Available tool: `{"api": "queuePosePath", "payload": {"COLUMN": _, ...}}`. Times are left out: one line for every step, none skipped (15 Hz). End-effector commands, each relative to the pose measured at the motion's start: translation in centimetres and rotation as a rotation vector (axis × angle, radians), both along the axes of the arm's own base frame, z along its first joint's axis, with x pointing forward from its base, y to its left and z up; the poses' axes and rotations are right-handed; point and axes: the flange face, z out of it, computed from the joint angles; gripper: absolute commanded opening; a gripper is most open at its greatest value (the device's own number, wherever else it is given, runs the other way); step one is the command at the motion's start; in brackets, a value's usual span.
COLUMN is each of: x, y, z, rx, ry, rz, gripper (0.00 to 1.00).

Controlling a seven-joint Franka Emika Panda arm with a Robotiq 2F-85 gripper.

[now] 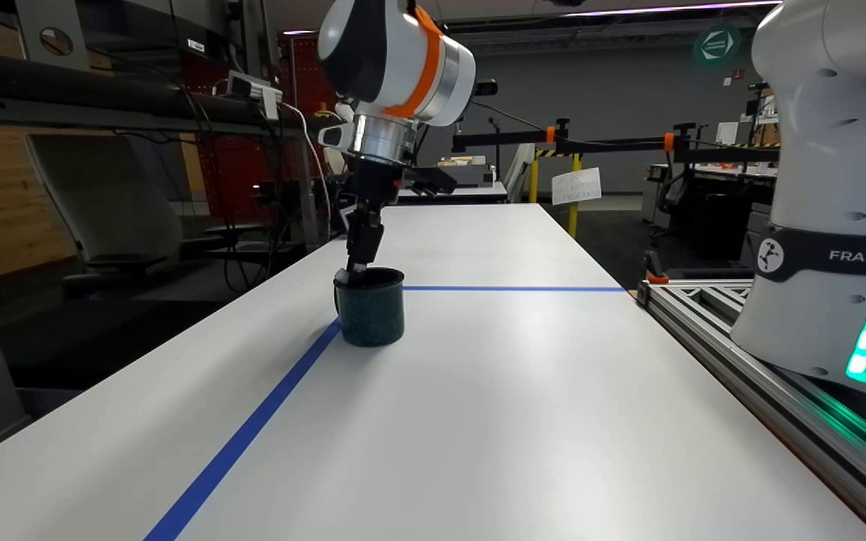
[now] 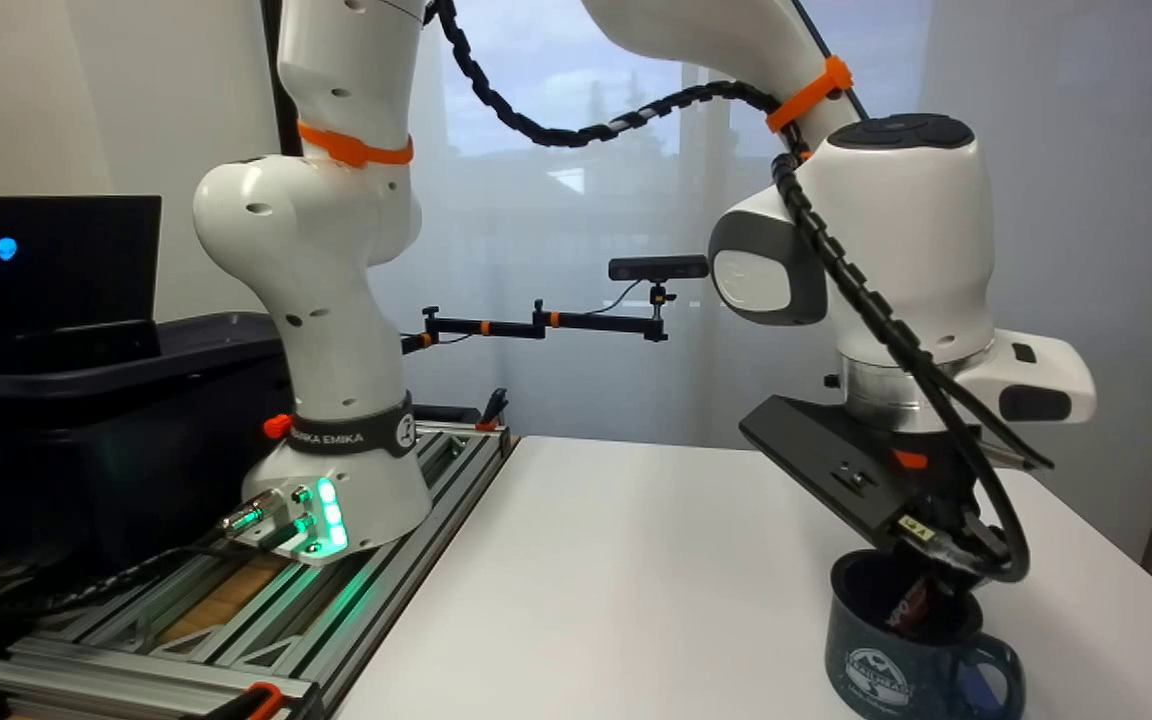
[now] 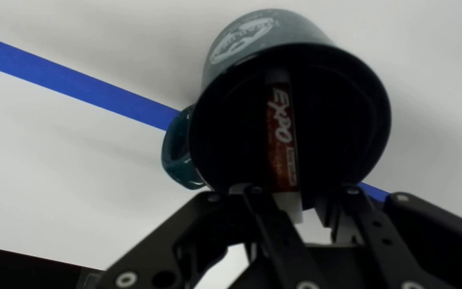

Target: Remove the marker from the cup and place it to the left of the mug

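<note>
The dark cup (image 1: 370, 319), which is also the mug, stands upright on the white table; it also shows in an exterior view (image 2: 881, 670) and in the wrist view (image 3: 291, 30). The marker (image 3: 281, 132) has a red label reading EXPO and a pale end. It leans inside the cup, its pale end reaching the rim between my fingers; part of it also shows in an exterior view (image 2: 908, 608). My gripper (image 3: 300, 194) points down at the cup's mouth, also in both exterior views (image 1: 361, 255) (image 2: 946, 555). Its fingers are apart around the marker, with a gap on the right.
A blue tape line (image 1: 245, 428) runs along the white table (image 1: 523, 421) to the cup, and another blue line (image 1: 512, 288) crosses behind it. The cup's handle (image 2: 998, 675) sticks out at its side. The robot base (image 2: 336, 490) stands on a metal frame at the table's edge.
</note>
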Motion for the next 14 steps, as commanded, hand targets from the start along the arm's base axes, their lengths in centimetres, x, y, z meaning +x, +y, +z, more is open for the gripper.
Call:
{"api": "queuePosePath", "payload": {"x": 0.6, "y": 0.0, "z": -1.3, "rx": -0.034, "ry": -0.018, "rz": 0.061, "gripper": 0.01}}
{"api": "queuePosePath", "payload": {"x": 0.7, "y": 0.0, "z": -1.5, "rx": -0.038, "ry": -0.020, "rz": 0.071, "gripper": 0.03}}
{"api": "queuePosePath", "payload": {"x": 0.8, "y": 0.1, "z": -1.4, "rx": -0.037, "ry": -0.022, "rz": 0.088, "gripper": 0.05}}
{"api": "queuePosePath", "payload": {"x": 0.8, "y": 0.3, "z": -1.0, "rx": -0.032, "ry": -0.029, "rz": 0.103, "gripper": 0.05}}
{"api": "queuePosePath", "payload": {"x": 0.8, "y": 0.4, "z": -0.5, "rx": -0.028, "ry": -0.033, "rz": 0.116, "gripper": 0.05}}
{"api": "queuePosePath", "payload": {"x": 0.6, "y": 0.6, "z": 0.3, "rx": -0.022, "ry": -0.035, "rz": 0.129, "gripper": 0.05}}
{"api": "queuePosePath", "payload": {"x": 0.4, "y": 0.8, "z": 0.9, "rx": -0.020, "ry": -0.039, "rz": 0.138, "gripper": 0.05}}
{"api": "queuePosePath", "payload": {"x": 0.0, "y": 1.0, "z": 1.5, "rx": -0.014, "ry": -0.037, "rz": 0.149, "gripper": 0.05}}
{"api": "queuePosePath", "payload": {"x": -0.2, "y": 1.2, "z": 2.0, "rx": -0.008, "ry": -0.032, "rz": 0.159, "gripper": 0.05}}
{"api": "queuePosePath", "payload": {"x": -0.5, "y": 1.4, "z": 2.6, "rx": -0.005, "ry": -0.030, "rz": 0.167, "gripper": 0.05}}
{"api": "queuePosePath", "payload": {"x": -0.8, "y": 1.5, "z": 3.0, "rx": -0.011, "ry": -0.030, "rz": 0.171, "gripper": 0.05}}
{"api": "queuePosePath", "payload": {"x": -1.1, "y": 1.7, "z": 3.6, "rx": -0.020, "ry": -0.031, "rz": 0.183, "gripper": 0.05}}
{"api": "queuePosePath", "payload": {"x": -1.3, "y": 1.9, "z": 4.0, "rx": -0.029, "ry": -0.031, "rz": 0.190, "gripper": 0.05}}
{"api": "queuePosePath", "payload": {"x": -1.5, "y": 2.0, "z": 4.5, "rx": -0.041, "ry": -0.034, "rz": 0.203, "gripper": 0.05}}
